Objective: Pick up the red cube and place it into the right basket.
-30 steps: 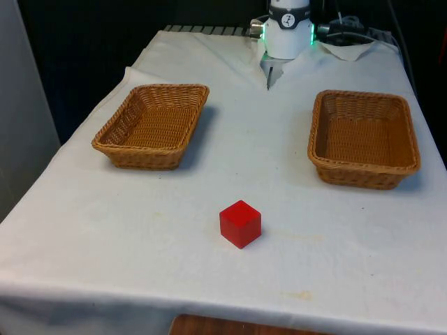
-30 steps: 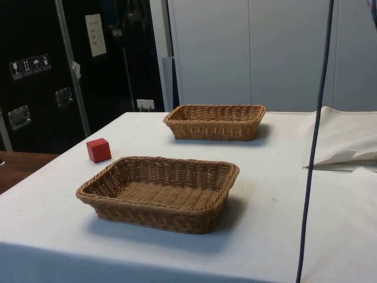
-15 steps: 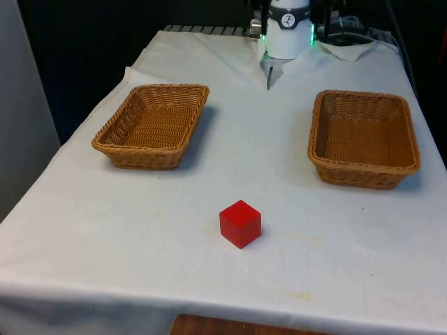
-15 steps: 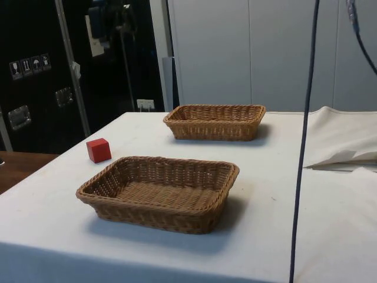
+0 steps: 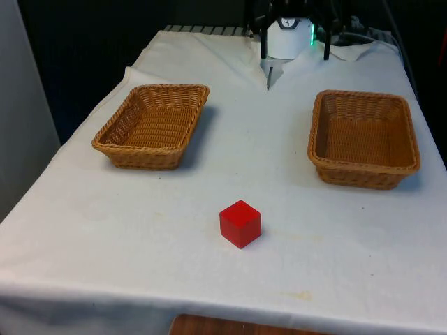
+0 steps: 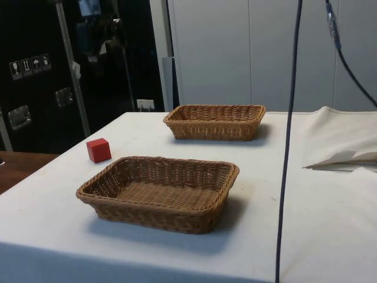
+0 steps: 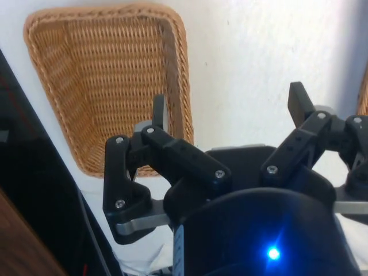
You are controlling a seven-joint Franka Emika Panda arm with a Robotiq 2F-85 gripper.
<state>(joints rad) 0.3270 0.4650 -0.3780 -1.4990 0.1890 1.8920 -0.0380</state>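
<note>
Red cube (image 5: 240,223) is sitting on the white cloth (image 5: 174,209) near the table's front edge, between and well apart from both baskets; it is looking small, rigid and light, so opposite flat faces suit the gripper (image 7: 230,115), hanging spread apart
</note>
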